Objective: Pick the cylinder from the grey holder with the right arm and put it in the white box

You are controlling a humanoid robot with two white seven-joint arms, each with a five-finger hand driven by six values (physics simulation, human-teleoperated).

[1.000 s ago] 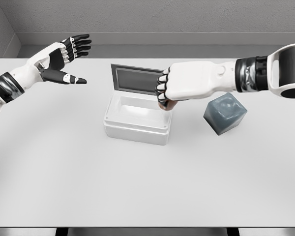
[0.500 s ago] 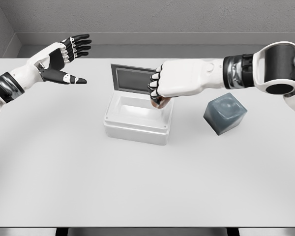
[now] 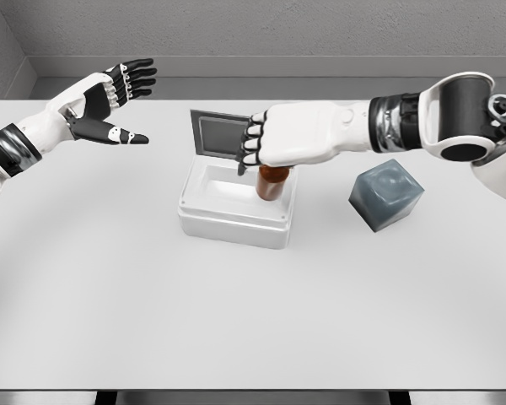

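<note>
- Right hand [image 3: 278, 143]: fingers [image 3: 251, 145] loosened and spread, grasping nothing that can be seen; the hand hovers over the right part of the white box [image 3: 236, 221], presumably to let its load drop inside.
- Cylinder [image 3: 272, 182]: brown, upright, directly beneath the palm, its lower part inside the box by the right wall. Contact with the palm cannot be judged.
- Box lid [image 3: 215, 135]: raised at the far edge, leaving the opening free.
- Grey holder [image 3: 385, 195]: on the counter [image 3: 253, 321], right of the box, empty.
- Left hand [image 3: 110, 97]: far left, fingers spread, idle.
</note>
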